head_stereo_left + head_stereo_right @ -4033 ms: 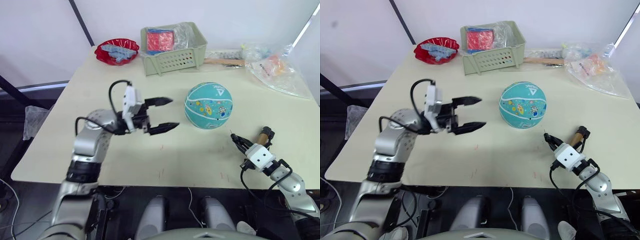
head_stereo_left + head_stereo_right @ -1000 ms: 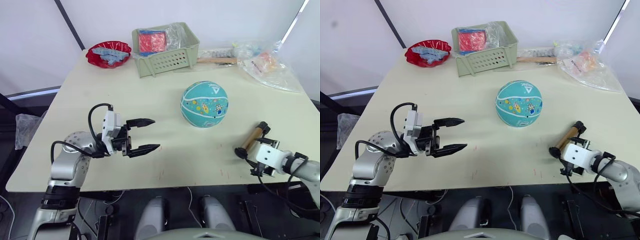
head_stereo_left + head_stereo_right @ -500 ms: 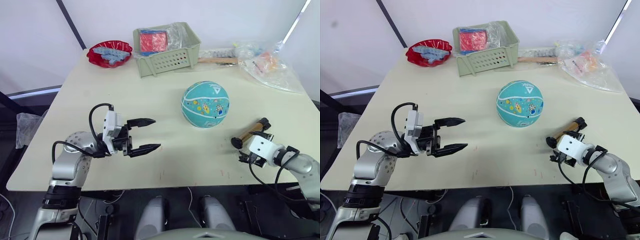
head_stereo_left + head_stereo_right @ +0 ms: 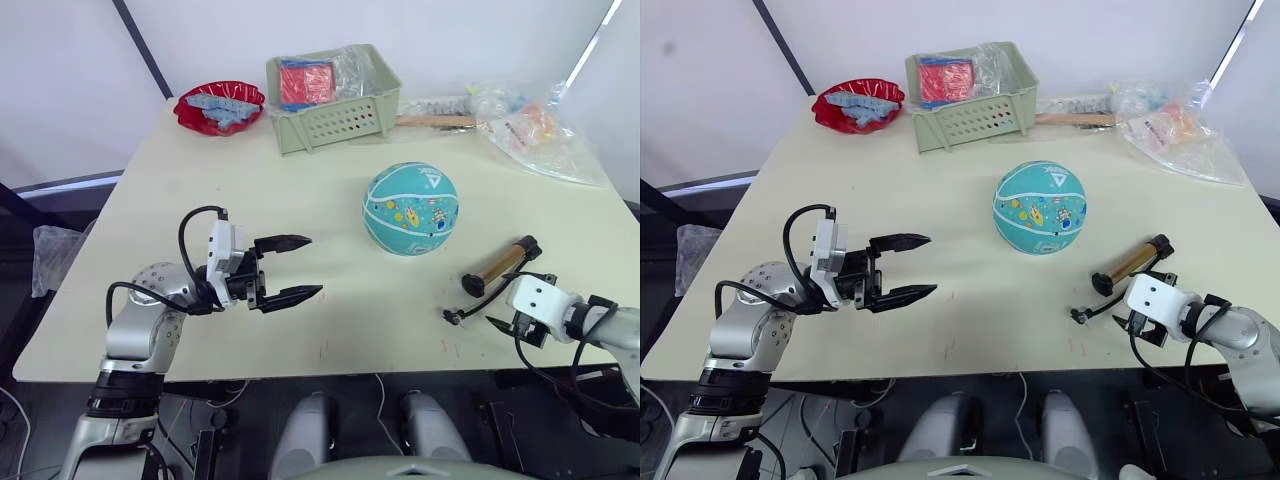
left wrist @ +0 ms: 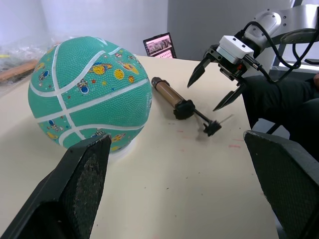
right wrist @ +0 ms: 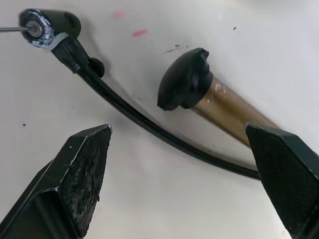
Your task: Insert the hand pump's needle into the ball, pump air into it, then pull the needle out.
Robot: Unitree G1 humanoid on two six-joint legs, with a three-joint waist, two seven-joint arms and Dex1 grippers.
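Now, your right tool [image 4: 497, 322] hangs with its two black fingers spread wide and nothing between them, low over the bench [image 4: 300, 190] near its front right corner. The hand pump [image 4: 497, 265] lies flat on the bench just beyond that tool, apart from it; the black end cap points toward the front edge and the T-handle toward the right edge. From the T-handle end the thin black hose [image 6: 144, 127] runs forward past the cap and ends in the needle [image 6: 15, 29] with its small black fitting, which lies on the bench just beside the open fingers, on the side toward the bench's middle. In the right wrist view the cap and hose sit between the two fingertips, not touched by either.

The ball [image 4: 411, 209] rests on the bench farther in, right of centre, near the pump but not touching it.

Your left tool [image 4: 299, 268] is also open, fingers parted and empty, held above the bench's front left part and pointing toward the ball, well apart from it.

Along the far edge you have one pale green basket [image 4: 335, 100] holding red items under clear plastic, one red bowl [image 4: 218, 105] with bluish pieces at the far left corner, one wooden-handled tool [image 4: 436, 121] right of the basket, and a crumpled clear bag [image 4: 540, 130] at the far right corner.

By count: one ball, one pump, one needle, two tools.
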